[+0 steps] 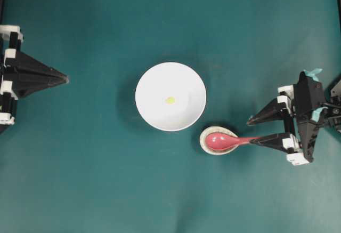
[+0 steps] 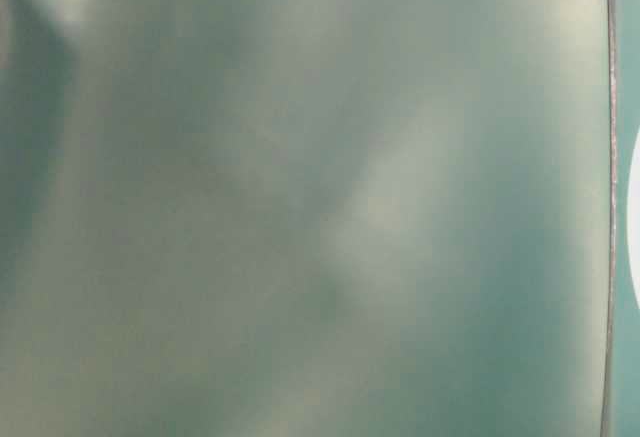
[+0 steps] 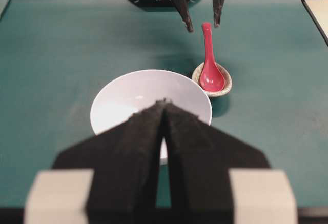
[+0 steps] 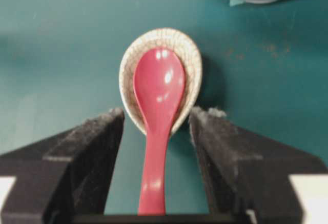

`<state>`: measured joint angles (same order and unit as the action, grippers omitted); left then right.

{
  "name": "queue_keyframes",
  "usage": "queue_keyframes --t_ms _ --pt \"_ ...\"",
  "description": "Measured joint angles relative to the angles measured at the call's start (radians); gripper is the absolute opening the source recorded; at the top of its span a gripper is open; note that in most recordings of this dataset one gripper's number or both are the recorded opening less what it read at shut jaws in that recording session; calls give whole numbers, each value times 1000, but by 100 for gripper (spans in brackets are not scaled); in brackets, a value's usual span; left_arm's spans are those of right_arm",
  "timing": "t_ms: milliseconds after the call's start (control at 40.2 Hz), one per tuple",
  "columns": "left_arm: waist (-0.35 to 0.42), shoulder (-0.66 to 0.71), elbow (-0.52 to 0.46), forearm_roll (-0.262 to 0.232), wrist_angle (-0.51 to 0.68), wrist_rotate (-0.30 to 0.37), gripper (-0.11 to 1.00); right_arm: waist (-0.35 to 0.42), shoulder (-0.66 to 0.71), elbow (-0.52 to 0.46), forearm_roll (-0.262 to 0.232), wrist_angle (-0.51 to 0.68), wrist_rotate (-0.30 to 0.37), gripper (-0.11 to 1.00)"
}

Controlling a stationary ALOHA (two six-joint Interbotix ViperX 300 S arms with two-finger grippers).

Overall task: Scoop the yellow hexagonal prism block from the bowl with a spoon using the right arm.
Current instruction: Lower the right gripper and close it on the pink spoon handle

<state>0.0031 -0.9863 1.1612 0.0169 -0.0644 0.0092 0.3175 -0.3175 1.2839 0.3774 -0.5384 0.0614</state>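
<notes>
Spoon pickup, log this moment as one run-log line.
phase: reaching for spoon | right gripper: open, straddling handle, not gripping | spoon: resting in speckled dish | yellow block: in bowl | left gripper: shut

The overhead view looks straight down from high up on the green table (image 1: 80,179) and takes in the whole scene. The table-level view is very close to a blurred greenish surface and gives almost nothing; only a white sliver shows at its right edge. The left wrist view looks low across the table toward the far side, over the bowl (image 3: 128,93) to the spoon (image 3: 209,65). The right wrist view looks down steeply, very near the spoon (image 4: 158,111). Overhead and both wrist views share the bowl (image 1: 170,83) and spoon (image 1: 226,140).
</notes>
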Motion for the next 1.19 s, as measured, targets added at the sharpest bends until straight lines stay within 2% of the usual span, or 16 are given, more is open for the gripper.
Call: queue_keyframes --t_ms 422,547,1193 --pt "2 2 0 0 2 2 -1 114 199 0 54 -235 0 52" --pt "0 2 0 0 2 0 -1 117 233 2 67 -258 0 52" --pt "2 3 0 0 2 0 -1 118 321 0 71 -290 -2 52"
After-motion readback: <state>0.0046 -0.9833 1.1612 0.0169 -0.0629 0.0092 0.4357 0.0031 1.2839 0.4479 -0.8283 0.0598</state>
